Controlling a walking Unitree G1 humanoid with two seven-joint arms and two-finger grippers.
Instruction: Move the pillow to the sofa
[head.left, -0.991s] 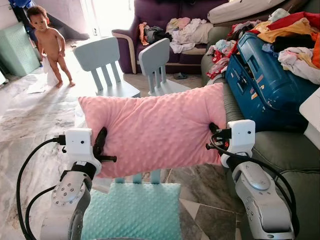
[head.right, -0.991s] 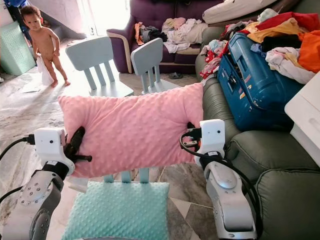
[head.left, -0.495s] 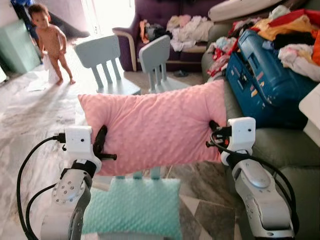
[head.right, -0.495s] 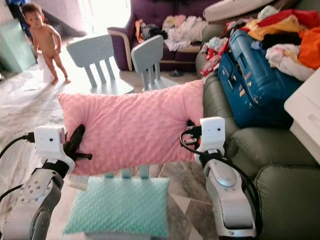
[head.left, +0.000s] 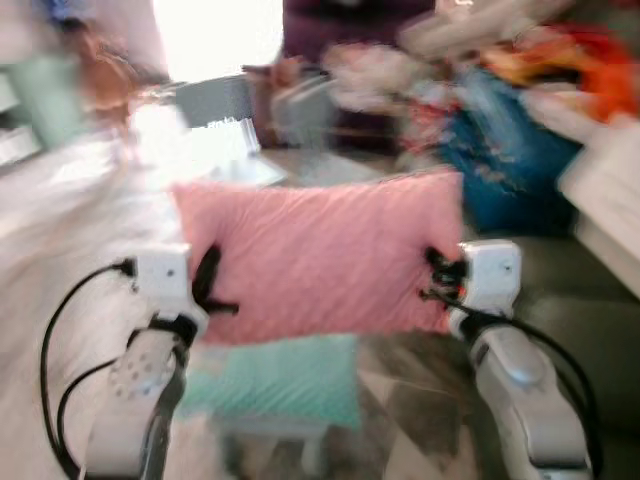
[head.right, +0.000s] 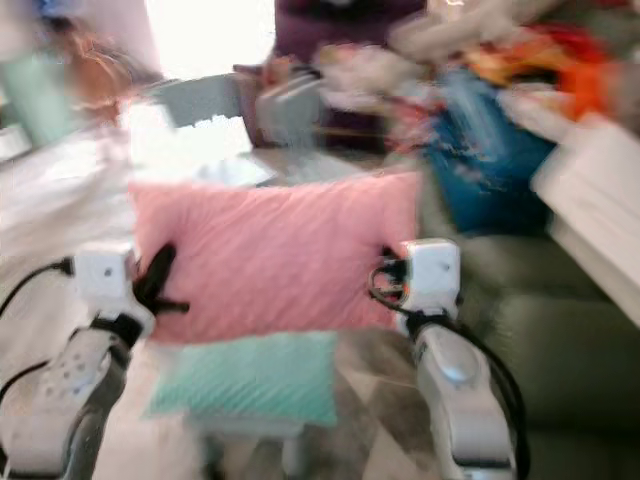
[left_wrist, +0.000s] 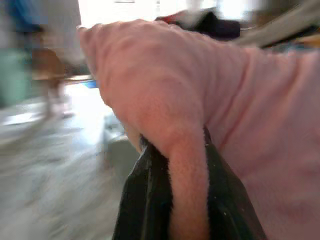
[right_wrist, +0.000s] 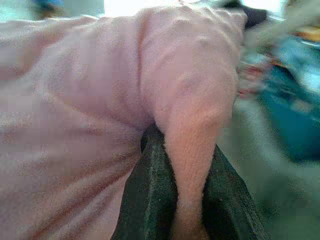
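Left hand: we had our left hand (head.left: 207, 292) pinched on a fold at the left end of the pink pillow (head.left: 318, 256); in its wrist view the two black fingers (left_wrist: 141, 200) sat tight on either side of a ridge of fabric.

Pillow: it hung in the air between our two hands, stretched broadside in front of us, above the mint cushion (head.left: 272, 380) and just short of the grey-green sofa (head.left: 590, 285) on our right.

Right hand: our right hand (head.left: 436, 280) was clamped the same way on the pillow's right end, fingers (right_wrist: 150, 195) closed over a pinch of cloth.

Step in hand: we judged we were carrying the pillow while backing away from the chairs.

Doing it well: we needed to keep both pinches firm and the two hands level and equally spaced, so the pillow neither sagged nor tore loose from one end. We judged it best to swing right with the body, lift the pillow over the sofa's arm, and let go only once it rested on a bare stretch of seat, away from the blue suitcase (head.left: 500, 170) and the heap of clothes (head.left: 520, 60).

Hard to make out: the whole head view was smeared by our own motion. The chairs (head.left: 215, 100) and the purple couch (head.left: 350, 30) beyond were mere shapes. A blurred orange-brown figure (head.left: 95, 65) at the far left may have been a person; we could not tell. How much free seat the sofa offered was cut off at the right edge.
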